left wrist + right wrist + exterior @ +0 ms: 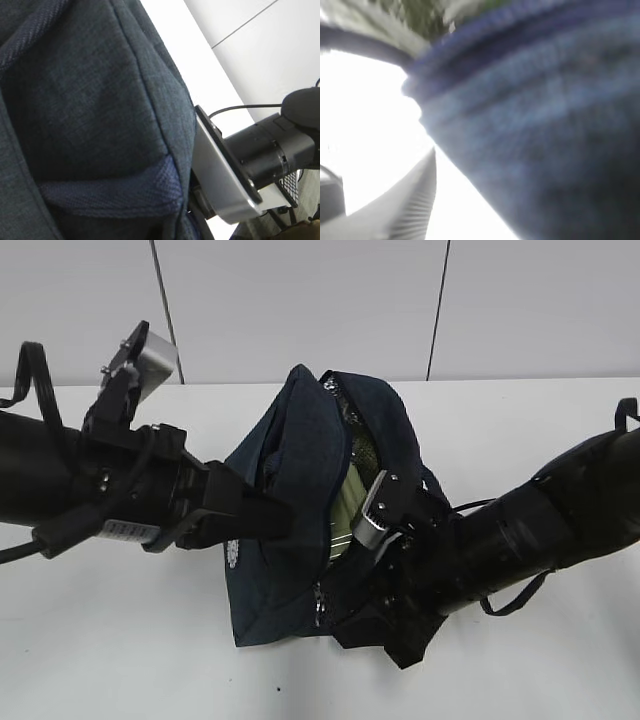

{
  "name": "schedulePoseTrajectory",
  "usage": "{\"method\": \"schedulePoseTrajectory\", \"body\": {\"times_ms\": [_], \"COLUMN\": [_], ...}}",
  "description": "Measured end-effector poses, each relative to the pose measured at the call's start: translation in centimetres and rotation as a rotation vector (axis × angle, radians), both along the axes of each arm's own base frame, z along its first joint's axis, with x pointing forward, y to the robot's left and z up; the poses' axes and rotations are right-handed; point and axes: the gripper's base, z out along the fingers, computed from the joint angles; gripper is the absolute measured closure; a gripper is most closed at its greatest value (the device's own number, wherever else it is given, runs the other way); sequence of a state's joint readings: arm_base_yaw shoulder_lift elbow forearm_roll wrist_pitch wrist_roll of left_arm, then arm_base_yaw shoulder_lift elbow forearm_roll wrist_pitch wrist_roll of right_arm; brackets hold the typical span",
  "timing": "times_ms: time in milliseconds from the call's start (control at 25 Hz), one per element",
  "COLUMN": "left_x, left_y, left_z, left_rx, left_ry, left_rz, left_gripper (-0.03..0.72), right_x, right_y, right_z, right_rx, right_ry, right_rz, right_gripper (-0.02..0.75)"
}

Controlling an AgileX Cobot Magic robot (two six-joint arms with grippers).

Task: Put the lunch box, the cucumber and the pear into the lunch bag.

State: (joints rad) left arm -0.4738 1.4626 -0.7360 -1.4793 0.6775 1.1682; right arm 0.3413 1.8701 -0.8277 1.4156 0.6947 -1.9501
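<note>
The navy lunch bag (300, 490) stands mid-table with its top gaping. Inside it shows the pale green lid of the lunch box (350, 508). My left gripper (276, 521) is shut on the bag's left flap and holds it outward; in the left wrist view the bag's fabric (90, 100) fills the left part of the picture and hides the fingers. My right gripper (345, 605) is low against the bag's right side. One ribbed finger (412, 210) stands apart from the blurred bag fabric (535, 125), so the jaws are open. The cucumber and the pear are hidden.
A white table (520, 670) runs under everything, with a pale wall behind. Both black arms reach in from the sides. The right arm's silver wrist camera (225, 180) sits close against the bag. A loose black strap (510, 605) hangs by the right arm.
</note>
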Motion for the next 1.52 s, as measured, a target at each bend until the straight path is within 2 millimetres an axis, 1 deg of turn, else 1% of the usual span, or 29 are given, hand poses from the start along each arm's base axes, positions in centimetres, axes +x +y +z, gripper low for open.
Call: {"method": "schedulePoseTrajectory", "body": {"times_ms": [160,400,520,920,1120,1280,1400,1520], "left_x": [0.0,0.0,0.0,0.0,0.0,0.1,0.1,0.1], "left_y": [0.0,0.0,0.0,0.0,0.0,0.0,-0.1,-0.1], "left_z": [0.0,0.0,-0.1,0.0,0.0,0.1,0.2,0.2], "left_rx": [0.004,0.007,0.008,-0.006,-0.004,-0.015,-0.025,-0.027], "left_ry": [-0.002,-0.004,-0.005,0.003,0.002,0.008,0.013,0.014], "left_rz": [-0.005,-0.005,-0.002,0.001,-0.001,0.012,0.02,0.022], "left_gripper": [0.703,0.703,0.703,0.703,0.703,0.703,0.703,0.703], "right_x": [-0.1,0.0,0.0,0.3,0.6,0.8,0.9,1.0], "right_y": [0.0,0.2,0.5,0.7,0.8,0.7,0.6,0.6], "right_z": [-0.1,0.3,0.5,0.9,1.1,1.0,1.0,1.0], "right_rx": [-0.011,0.033,0.072,0.123,0.154,0.14,0.136,0.128], "right_ry": [-0.018,-0.027,-0.036,-0.05,-0.041,-0.047,-0.048,-0.052], "right_rz": [0.028,0.025,0.029,-0.002,-0.057,-0.082,-0.09,-0.099], "right_gripper": [0.4,0.271,0.245,0.227,0.214,0.214,0.238,0.32]}}
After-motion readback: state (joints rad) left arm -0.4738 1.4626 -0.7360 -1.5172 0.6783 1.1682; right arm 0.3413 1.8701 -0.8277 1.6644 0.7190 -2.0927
